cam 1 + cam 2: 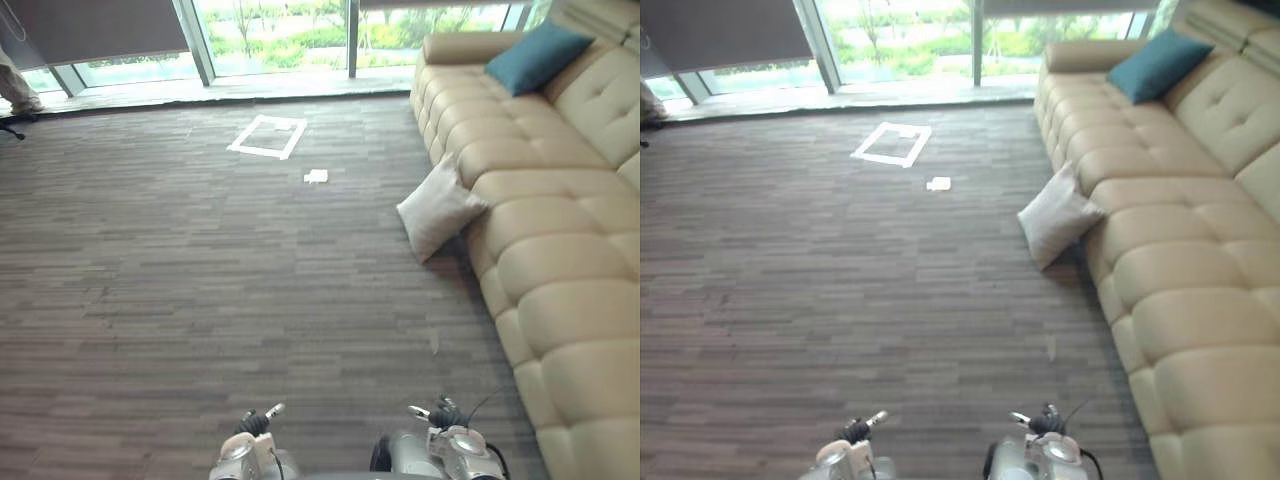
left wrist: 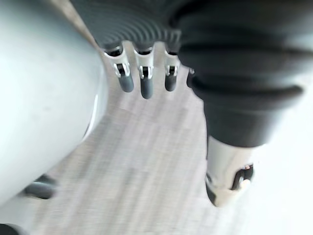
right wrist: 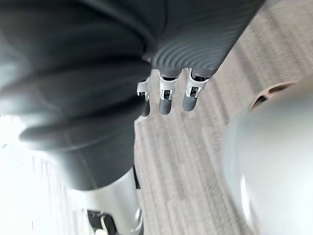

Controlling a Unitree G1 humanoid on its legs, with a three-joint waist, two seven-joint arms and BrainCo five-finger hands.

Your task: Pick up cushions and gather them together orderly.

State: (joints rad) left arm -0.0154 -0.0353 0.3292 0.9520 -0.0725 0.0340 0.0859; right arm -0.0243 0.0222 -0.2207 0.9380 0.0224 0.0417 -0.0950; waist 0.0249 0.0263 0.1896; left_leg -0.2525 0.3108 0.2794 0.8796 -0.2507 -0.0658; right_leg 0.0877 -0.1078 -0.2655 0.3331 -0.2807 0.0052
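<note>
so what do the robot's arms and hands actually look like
The arms are smooth silver-grey shells. The left hand and right hand match: a dark ribbed cover over the back and wrist, then a row of slim silver fingers with rounded dark tips, and a thicker silver thumb set apart.

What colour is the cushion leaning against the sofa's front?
The cushion is pale grey; left eye view shows it best.
</note>
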